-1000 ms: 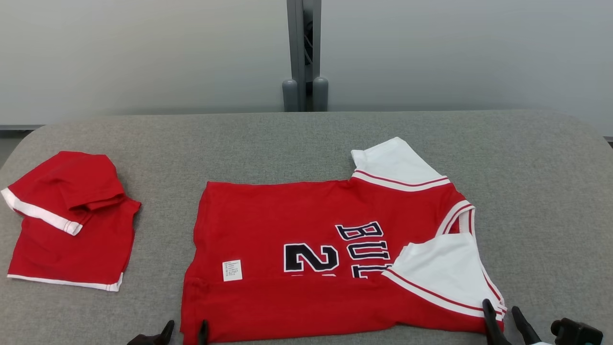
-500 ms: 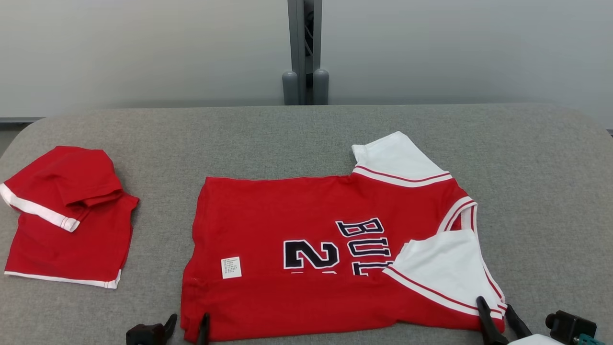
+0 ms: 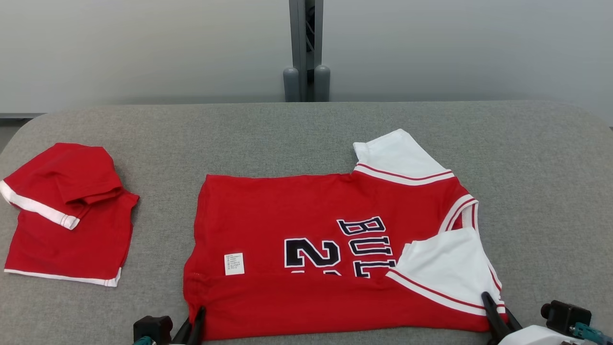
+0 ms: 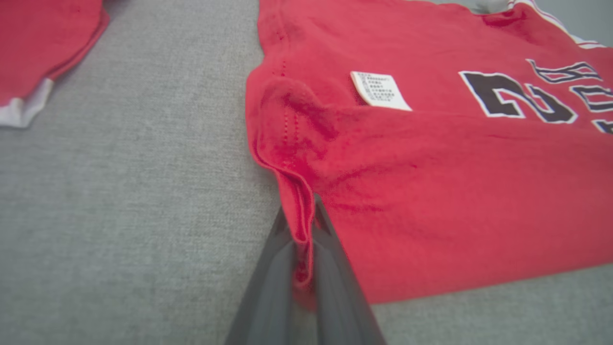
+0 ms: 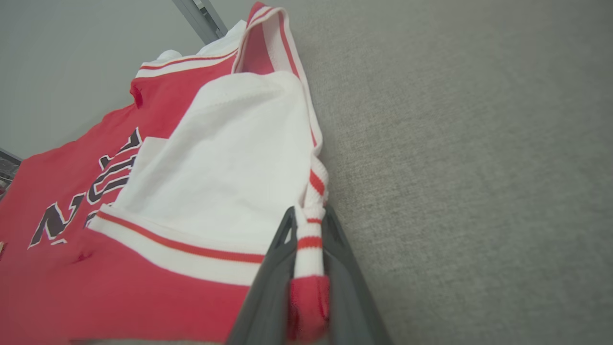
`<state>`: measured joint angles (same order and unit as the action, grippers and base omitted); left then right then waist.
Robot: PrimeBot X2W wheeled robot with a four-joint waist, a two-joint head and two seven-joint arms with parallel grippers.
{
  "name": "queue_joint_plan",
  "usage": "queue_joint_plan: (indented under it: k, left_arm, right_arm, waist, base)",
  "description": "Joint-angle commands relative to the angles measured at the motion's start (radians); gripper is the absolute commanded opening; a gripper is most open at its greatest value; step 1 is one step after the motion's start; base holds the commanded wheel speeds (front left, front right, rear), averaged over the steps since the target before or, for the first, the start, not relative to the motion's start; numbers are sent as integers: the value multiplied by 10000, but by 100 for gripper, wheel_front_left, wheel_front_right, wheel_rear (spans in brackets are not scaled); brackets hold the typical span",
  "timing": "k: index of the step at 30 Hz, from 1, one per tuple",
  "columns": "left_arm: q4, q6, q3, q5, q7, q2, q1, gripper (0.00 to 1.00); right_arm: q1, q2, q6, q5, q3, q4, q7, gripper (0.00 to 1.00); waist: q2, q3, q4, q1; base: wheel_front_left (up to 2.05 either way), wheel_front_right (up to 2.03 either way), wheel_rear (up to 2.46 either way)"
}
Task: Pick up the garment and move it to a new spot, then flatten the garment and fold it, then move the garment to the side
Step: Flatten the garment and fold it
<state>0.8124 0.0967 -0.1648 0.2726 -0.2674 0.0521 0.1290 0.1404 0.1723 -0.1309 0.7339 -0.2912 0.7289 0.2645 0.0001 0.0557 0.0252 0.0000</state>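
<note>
The garment (image 3: 306, 239) is a red jersey with white sleeves and dark lettering, lying partly folded on the grey table (image 3: 306, 139). Its near long edge is turned up over the body. My left gripper (image 3: 195, 322) is shut on the garment's near left corner; the left wrist view shows the red hem (image 4: 299, 211) pinched between the dark fingers (image 4: 273, 268). My right gripper (image 3: 493, 311) is shut on the near right corner, where the right wrist view shows the striped white and red trim (image 5: 310, 239) clamped between its fingers (image 5: 268, 282).
A second red garment (image 3: 67, 215) with white trim lies folded at the table's left end. A grey post (image 3: 306, 52) stands behind the far edge. Bare grey cloth stretches to the right (image 3: 541, 191) and behind the jersey.
Both grippers were open astride the garment's near corners and have now closed on them. The head camera has shifted slightly.
</note>
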Motion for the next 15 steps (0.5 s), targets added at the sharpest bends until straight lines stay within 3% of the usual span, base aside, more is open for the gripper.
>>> queue_joint_plan:
  k: [1, 10, 15]
  left_arm:
    - [-21, -9, -11, -92, 68, 22, 139, 0]
    - [62, 117, -267, -370, 47, 98, 74, 0]
    - [450, 251, -673, -388, 326, 235, 102, 0]
  right_arm:
    - [145, 161, 2, -31, 89, 27, 3, 0]
    - [106, 454, 0, -35, -377, -61, -10, 0]
    - [48, 791, 0, 532, -1077, -301, -670, 0]
  waist:
    - [-1, -13, 1, 0]
    - [-1, -190, -8, 0]
    - [-1, -386, -13, 0]
  base:
    - [0, 0, 0]
    - [0, 0, 0]
    - [0, 0, 0]
